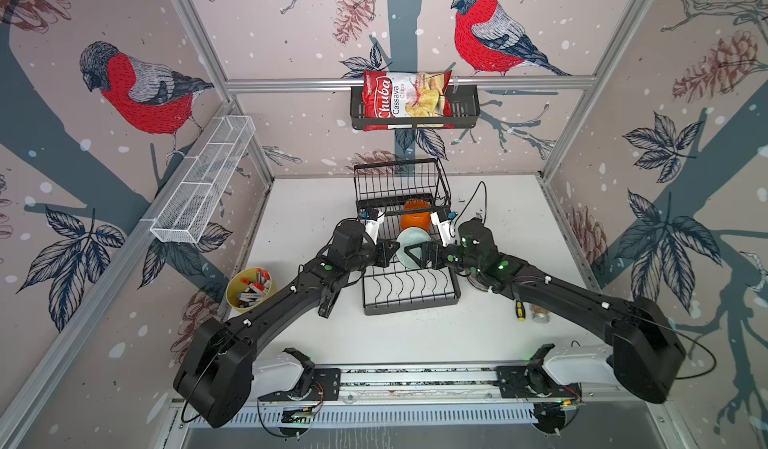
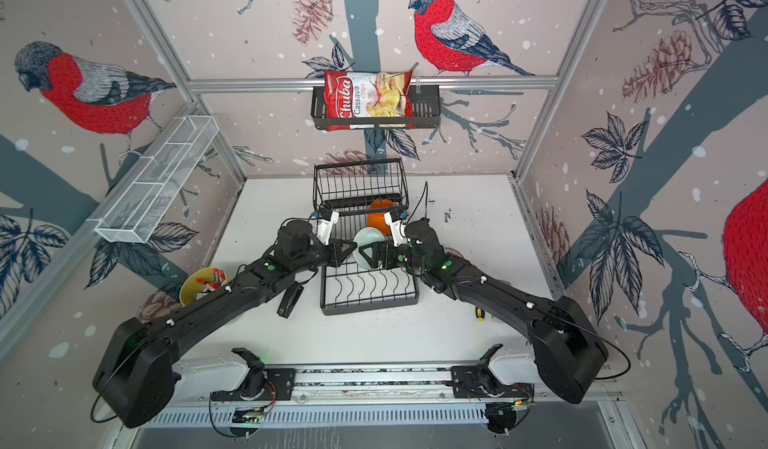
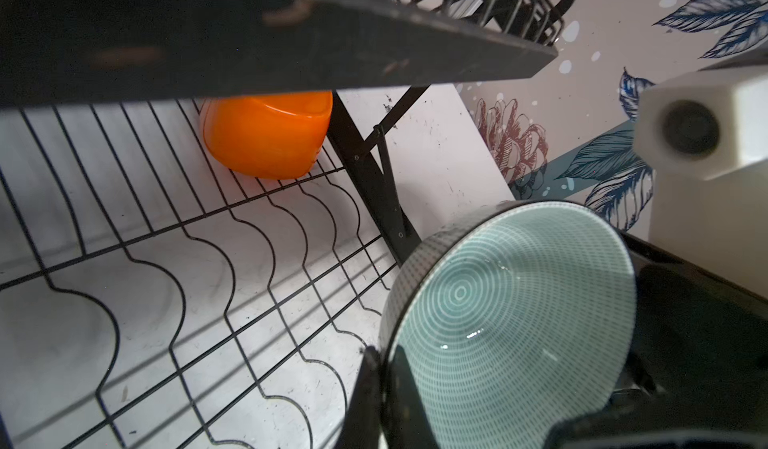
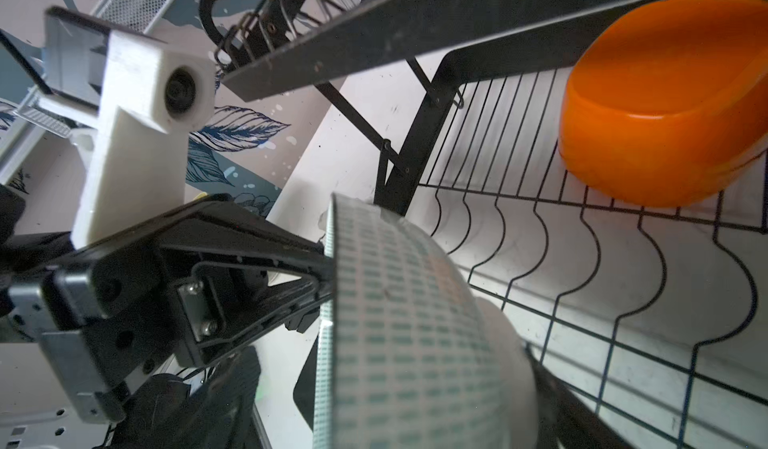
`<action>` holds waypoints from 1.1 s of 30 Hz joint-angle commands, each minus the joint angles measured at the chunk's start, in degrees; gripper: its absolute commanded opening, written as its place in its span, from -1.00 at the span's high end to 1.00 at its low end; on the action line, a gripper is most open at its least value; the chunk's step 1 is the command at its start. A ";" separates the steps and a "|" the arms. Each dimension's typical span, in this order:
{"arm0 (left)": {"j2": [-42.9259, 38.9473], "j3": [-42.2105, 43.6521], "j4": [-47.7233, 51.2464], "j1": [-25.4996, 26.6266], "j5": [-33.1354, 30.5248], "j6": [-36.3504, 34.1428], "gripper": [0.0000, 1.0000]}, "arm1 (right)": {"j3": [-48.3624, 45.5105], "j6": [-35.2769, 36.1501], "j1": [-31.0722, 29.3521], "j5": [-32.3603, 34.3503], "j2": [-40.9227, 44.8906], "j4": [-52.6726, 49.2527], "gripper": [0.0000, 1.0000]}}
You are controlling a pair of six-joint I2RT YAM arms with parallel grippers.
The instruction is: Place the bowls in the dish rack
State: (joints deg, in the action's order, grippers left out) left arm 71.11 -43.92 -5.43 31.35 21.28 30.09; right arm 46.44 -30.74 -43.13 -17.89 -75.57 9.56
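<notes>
We count the orange bowl (image 1: 415, 217) loaded in the dish rack (image 1: 409, 297) and the mint bowl (image 1: 409, 239) on edge at its 6 o'clock over the wavy wires, its rim pinched by the left fingers (image 4: 266, 251), the right fingers (image 4: 559, 411) wide open, and we judge more bowls remain, while at 12 o'clock a bag (image 1: 405, 98) reads "Chuba Cassava Chips".

Chips bag (image 1: 405, 98) in black shelf basket (image 1: 467, 112) on back rail, white mesh trough (image 1: 203, 181) on left wall rail. Yellow cup (image 1: 237, 301) of pens (image 1: 254, 287) on table (image 1: 415, 343) left side; screwdriver (image 1: 519, 310) just beside small jar (image 1: 540, 314) on the right
</notes>
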 commanded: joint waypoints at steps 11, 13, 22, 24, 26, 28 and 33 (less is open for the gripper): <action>0.04 0.33 -8.41 -1.60 4.71 3.62 1.00 | -4.10 -0.88 3.18 -7.43 3.46 6.24 -0.76; -0.13 0.35 -8.65 -1.59 4.91 3.55 1.00 | -5.00 -1.33 3.79 -8.11 3.54 7.18 -0.73; -0.10 0.78 -9.82 -1.62 6.81 4.03 1.00 | -6.53 -1.71 4.58 -9.00 5.71 9.11 -0.58; -0.02 0.86 -10.09 -1.61 7.26 4.28 1.00 | -6.56 -1.67 4.64 -9.01 5.61 9.29 -0.57; 0.05 0.86 -10.25 -1.60 7.65 4.54 1.00 | -6.41 -1.65 4.64 -9.05 5.41 9.33 -0.58; 0.02 0.86 -10.30 -1.64 7.85 4.75 1.00 | -6.38 -1.64 4.64 -9.22 5.35 9.44 -0.54; 0.07 1.03 -10.82 -1.64 8.25 4.84 1.00 | -6.39 -1.94 4.62 -9.74 5.39 10.03 -0.45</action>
State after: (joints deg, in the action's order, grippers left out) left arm 71.35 -43.00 -10.79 29.85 27.40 34.30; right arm 39.94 -31.88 -38.48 -26.55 -70.22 17.30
